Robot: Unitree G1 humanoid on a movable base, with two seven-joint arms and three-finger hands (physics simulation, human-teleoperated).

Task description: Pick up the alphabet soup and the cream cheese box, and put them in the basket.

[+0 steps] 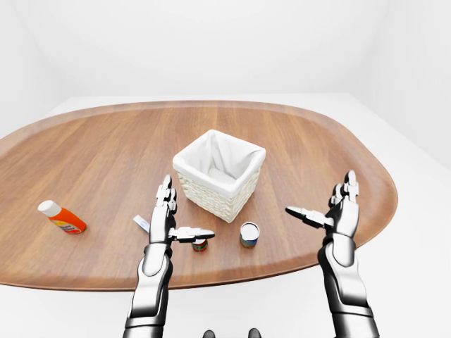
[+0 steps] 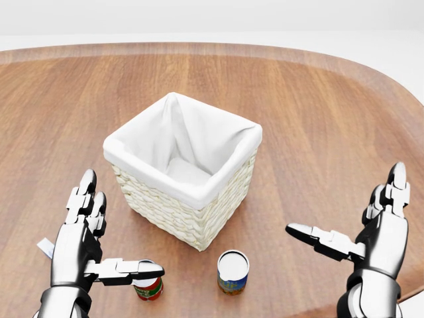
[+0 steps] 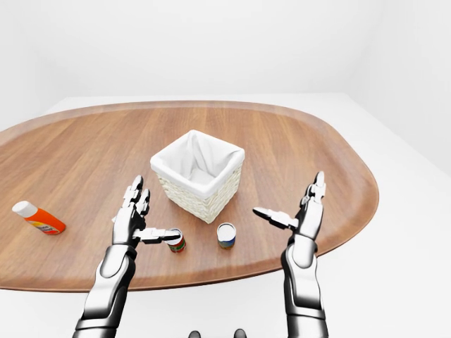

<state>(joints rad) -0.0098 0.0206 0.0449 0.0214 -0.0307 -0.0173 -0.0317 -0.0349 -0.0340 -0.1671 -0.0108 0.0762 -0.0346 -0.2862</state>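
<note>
Basket (image 2: 192, 192): sits empty mid-bench, nothing delivered.
Soup can (image 2: 232, 271): on bench just below basket, untouched.
Cream cheese box: can't spot it.
Left hand (image 2: 93, 255), right hand (image 2: 361, 235): fingers spread, holding nothing.

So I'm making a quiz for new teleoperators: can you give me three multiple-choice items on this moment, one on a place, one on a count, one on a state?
1. In the left-eye view, where does the orange bottle lie?
A. Inside the basket
B. Far left on the table
C. Under the right hand

2. How many cans stand below the basket in the head view?
A. One
B. Two
C. Four

3. What is the right hand doing?
A. Closed on a can
B. Resting in the basket
C. Open, holding nothing

Answers:
1 B, it lies alone near the table's left edge.
2 B, a red-labelled can and a blue-labelled can.
3 C, its fingers are spread, apart from both cans.
</note>
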